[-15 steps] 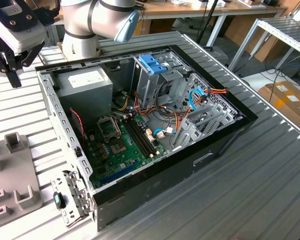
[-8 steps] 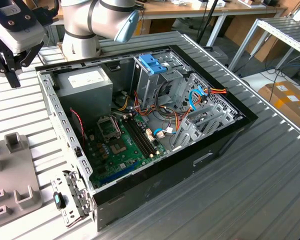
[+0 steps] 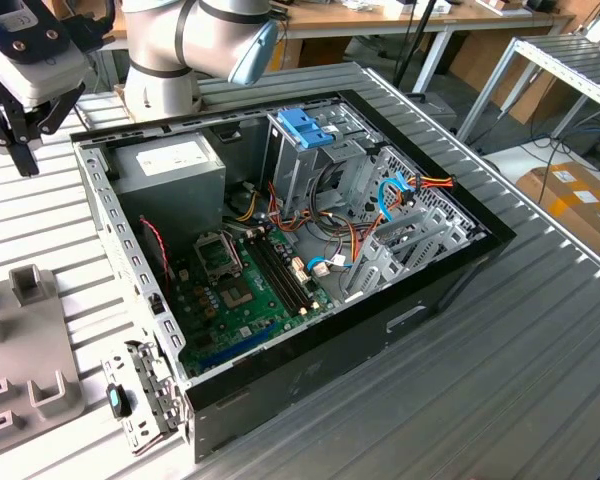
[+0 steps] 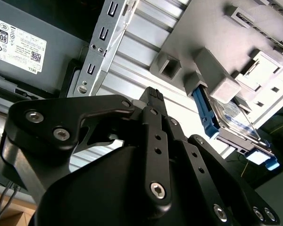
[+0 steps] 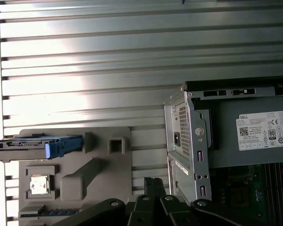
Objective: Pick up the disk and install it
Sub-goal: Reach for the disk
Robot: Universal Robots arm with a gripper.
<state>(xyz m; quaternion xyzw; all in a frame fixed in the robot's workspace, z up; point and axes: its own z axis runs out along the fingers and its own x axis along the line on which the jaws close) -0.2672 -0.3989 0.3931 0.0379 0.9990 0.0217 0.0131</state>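
Note:
The disk [image 5: 23,145] stands on edge in a slot of the grey fixture [image 5: 99,169], with a light-blue rail along its side. In the second wrist view the disk [image 4: 232,117] shows its blue-and-white label between blue rails. My gripper [image 3: 22,158] hangs over the slatted table at the exterior view's left, beside the open computer case [image 3: 310,250]. It is apart from the disk and holds nothing. In both wrist views the black fingers [image 5: 153,182] meet at the tips, so the gripper [image 4: 153,92] is shut.
The case holds a grey power supply [image 3: 170,160] with a white label, a motherboard [image 3: 240,290], loose cables and a drive cage with a blue latch [image 3: 305,128]. A metal bracket [image 3: 140,400] lies by the case's near corner. The arm's base [image 3: 165,60] stands behind the case.

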